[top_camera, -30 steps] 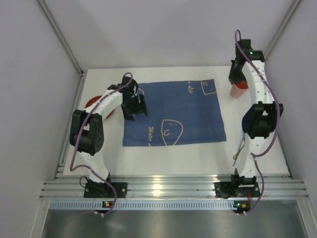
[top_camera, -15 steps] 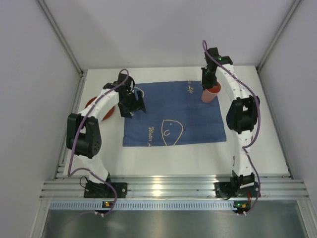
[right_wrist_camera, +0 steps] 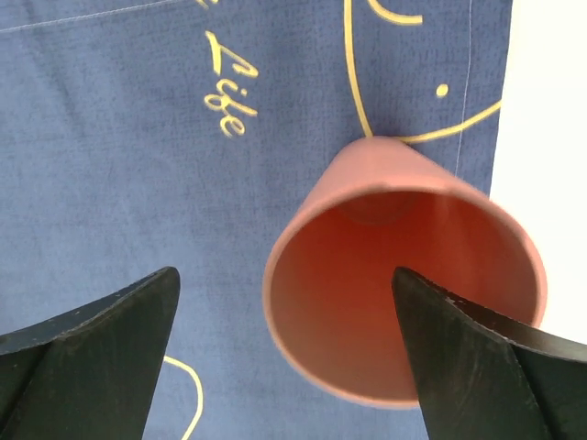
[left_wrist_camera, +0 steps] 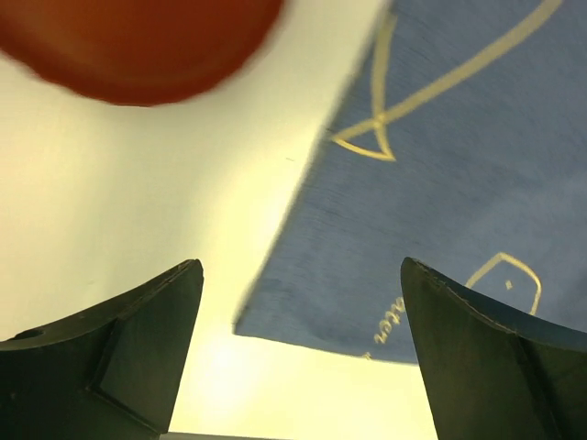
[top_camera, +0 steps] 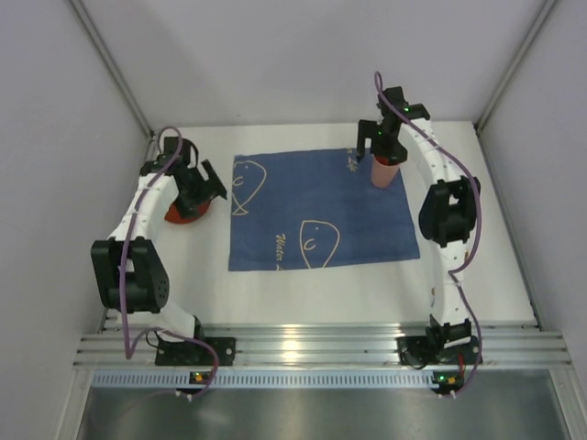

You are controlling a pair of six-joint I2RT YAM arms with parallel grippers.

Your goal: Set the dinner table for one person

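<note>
While left end effector [left_wrist_camera: 300, 264], right end effector [right_wrist_camera: 284, 270] gape empty, dinner table [top_camera: 303, 289] matte white.

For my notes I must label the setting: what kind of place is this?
Probably a robot test cell in a lab, not a home: plain grey wall panels, a ribbed aluminium rail, and a white tabletop.

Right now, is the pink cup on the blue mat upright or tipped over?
Upright: the pink cup stands on the blue mat, mouth up, and looks empty.
</note>
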